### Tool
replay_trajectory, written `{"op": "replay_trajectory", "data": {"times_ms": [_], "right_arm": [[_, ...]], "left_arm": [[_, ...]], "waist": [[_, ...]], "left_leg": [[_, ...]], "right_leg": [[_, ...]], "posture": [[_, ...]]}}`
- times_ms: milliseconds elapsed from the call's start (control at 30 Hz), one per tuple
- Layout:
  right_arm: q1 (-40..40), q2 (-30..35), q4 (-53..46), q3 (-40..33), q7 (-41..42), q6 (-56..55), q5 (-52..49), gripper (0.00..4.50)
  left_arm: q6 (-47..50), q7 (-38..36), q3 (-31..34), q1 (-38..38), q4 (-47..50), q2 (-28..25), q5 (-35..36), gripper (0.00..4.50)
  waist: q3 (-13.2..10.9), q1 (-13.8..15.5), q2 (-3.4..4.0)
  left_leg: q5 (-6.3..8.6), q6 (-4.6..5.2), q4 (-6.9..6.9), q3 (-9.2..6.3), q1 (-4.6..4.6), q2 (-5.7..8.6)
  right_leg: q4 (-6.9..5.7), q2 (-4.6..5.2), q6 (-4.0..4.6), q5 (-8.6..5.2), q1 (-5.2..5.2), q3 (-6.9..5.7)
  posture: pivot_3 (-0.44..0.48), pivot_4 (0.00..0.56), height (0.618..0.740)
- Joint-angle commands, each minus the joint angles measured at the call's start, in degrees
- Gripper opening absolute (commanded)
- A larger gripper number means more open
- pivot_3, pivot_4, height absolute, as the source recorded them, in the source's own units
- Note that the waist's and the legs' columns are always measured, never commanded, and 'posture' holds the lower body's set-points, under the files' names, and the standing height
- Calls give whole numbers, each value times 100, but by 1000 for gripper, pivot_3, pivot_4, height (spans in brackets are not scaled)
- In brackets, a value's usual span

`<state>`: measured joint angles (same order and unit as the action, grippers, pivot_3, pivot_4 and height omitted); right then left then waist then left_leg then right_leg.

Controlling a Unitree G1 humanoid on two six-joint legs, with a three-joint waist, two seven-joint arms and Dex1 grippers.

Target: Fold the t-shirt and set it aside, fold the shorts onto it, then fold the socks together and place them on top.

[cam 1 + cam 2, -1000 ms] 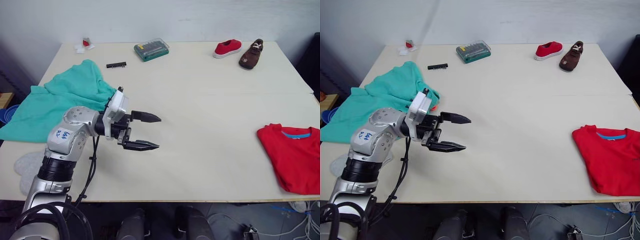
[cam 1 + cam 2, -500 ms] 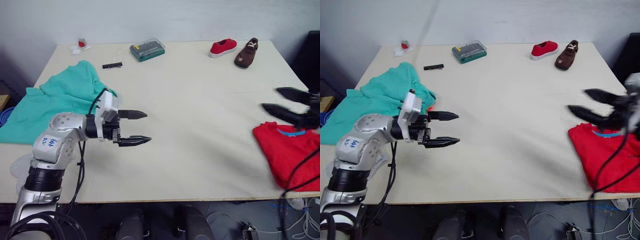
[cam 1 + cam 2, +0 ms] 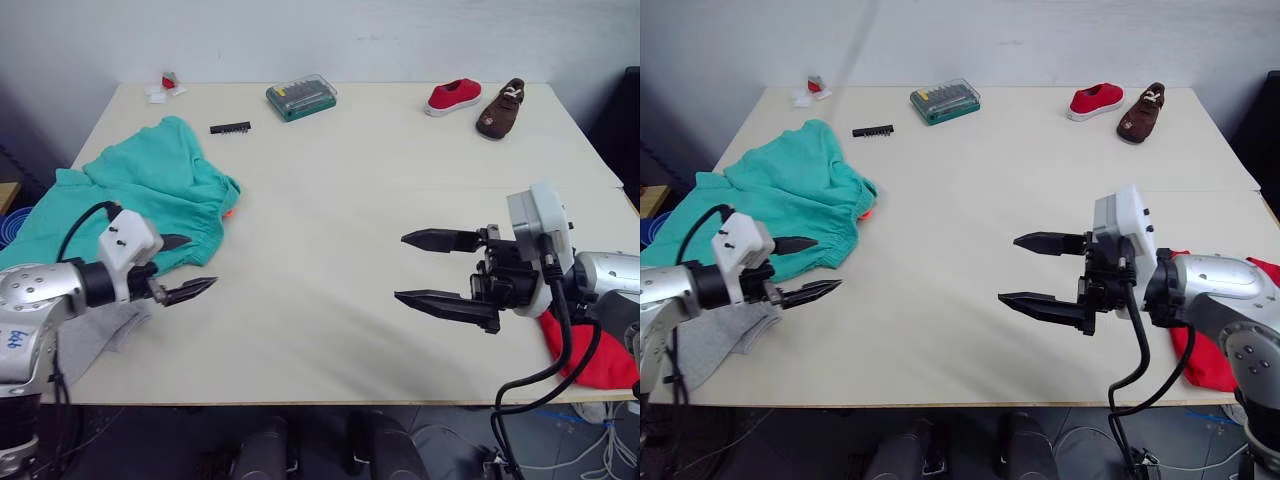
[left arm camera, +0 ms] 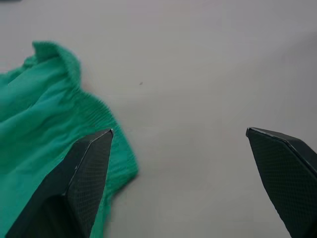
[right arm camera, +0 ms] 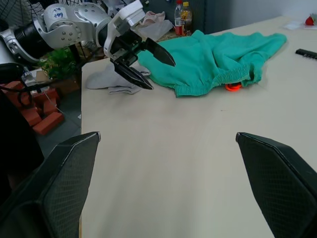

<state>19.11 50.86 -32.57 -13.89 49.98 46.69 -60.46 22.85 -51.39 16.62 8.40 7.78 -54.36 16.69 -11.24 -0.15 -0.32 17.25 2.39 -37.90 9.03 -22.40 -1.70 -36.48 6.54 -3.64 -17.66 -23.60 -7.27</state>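
Both grippers spread wide, holding nothing. Left gripper [image 3: 185, 268] hovers at near edge of shorts [image 3: 140, 195], which sprawl over table [image 3: 350, 190] left side. Socks [image 3: 715, 345] sit grey at front-left corner, just under left arm. Right gripper [image 3: 1035, 272] mid-table, fingers pointing left. T-shirt [image 3: 1215, 360] folded front-right, mostly behind right arm.

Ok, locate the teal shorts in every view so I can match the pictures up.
Left eye view: the shorts lie at the table's left edge.
Right eye view: same place, beside the left gripper.
Left wrist view: they lie along one side, waistband towards bare table.
Right wrist view: far across the table.
Shared landmark: the gathered waistband.
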Motion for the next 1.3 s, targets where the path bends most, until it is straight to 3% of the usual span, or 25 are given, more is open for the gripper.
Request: {"op": "replay_trajectory", "data": {"times_ms": [33, 300, 633, 767, 800, 933, 1200, 1300], "right_arm": [[89, -94, -155, -41, -164, -27, -170, 4473], [-4, -82, -328, 6, -315, -41, -128, 4473], [-176, -24, -471, 56, -432, -116, 85, 4500], [-236, -19, -513, 4, -497, -110, 131, 4500], [-265, -9, -535, -17, -507, -104, 129, 4500], [-398, 49, -607, -84, -520, -104, 145, 4500], [-1036, 336, -900, -383, -446, -193, 369, 4500], [-1544, 403, -1137, -828, -503, -178, 436, 4500]], "left_arm": [[-671, 291, -221, 282, -563, -54, -581, 4500], [-1758, 521, -1075, 1384, -2525, 250, -1422, 4500], [-2340, 239, -1403, 2140, -3485, 548, -1491, 1571], [-2348, 122, -1511, 2748, -3863, 763, -1450, 159], [-2412, 44, -1591, 2949, -3956, 853, -1470, 7], [-2619, -324, -1915, 3534, -4172, 1222, -1528, 7], [-2919, -1323, -2896, 4290, -4038, 2456, -1596, 7], [-2663, -1603, -3264, 4486, -3816, 3115, -1518, 7]], "waist": [[0, 7, 0], [2, 10, -6], [4, 3, -26], [4, 21, -38], [4, 29, -39], [7, 90, -47], [7, 144, -52], [5, 157, -56]], "left_leg": [[1, 0, 0, 0, 0, -1], [16, 7, 0, 2, -7, 1], [12, 17, -12, 11, -10, 2], [7, 18, -16, 10, -11, 2], [7, 18, -16, 9, -10, 2], [7, 21, -27, 8, -19, 5], [4, 35, -48, 8, -53, 7], [7, 39, -81, 0, -71, 2]], "right_leg": [[0, 0, 0, 0, -1, 0], [3, 4, 0, 1, -5, -6], [-4, 4, -1, 1, -5, -14], [-5, 4, -6, 4, -3, -15], [-6, 4, -7, 4, -1, -15], [-5, 4, -13, 8, -1, -20], [-2, -10, -33, 19, -6, -28], [-2, -12, -36, 21, -12, -32]], "posture": [[0, 150, 740], [0, 150, 740], [0, 150, 740], [0, 150, 740], [0, 150, 740], [0, 150, 740], [0, 150, 740], [0, 150, 740]]}}
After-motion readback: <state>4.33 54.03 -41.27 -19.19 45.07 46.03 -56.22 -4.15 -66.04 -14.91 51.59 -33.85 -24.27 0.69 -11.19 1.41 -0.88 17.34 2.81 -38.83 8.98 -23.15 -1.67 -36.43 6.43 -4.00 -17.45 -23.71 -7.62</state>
